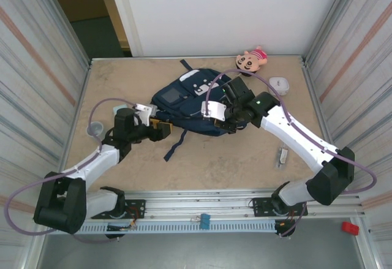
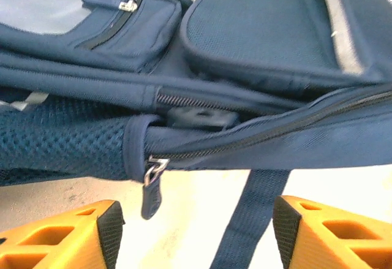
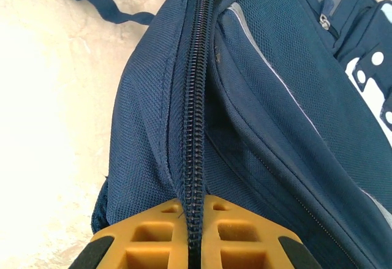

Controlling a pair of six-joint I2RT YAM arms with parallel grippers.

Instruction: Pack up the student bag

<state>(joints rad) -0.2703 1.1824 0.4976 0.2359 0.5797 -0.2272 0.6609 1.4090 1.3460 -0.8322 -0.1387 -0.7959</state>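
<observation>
The student bag (image 1: 184, 100): right gripper (image 3: 195, 232) at 4 o'clock clamps its zipper (image 3: 195, 97), likely steadying it; left gripper (image 2: 196, 226), jaws apart, faces the zipper pull (image 2: 153, 183).

Left wrist view: student bag (image 2: 257, 36) cropped by top and side edges; dark item (image 2: 199, 117) inside it partly hidden by fabric, unidentifiable.

Beige marbled tabletop (image 1: 214, 165) is flanked by ribbed metal walls (image 1: 37, 67) L & R; white panel (image 1: 220, 11) is set behind.
</observation>
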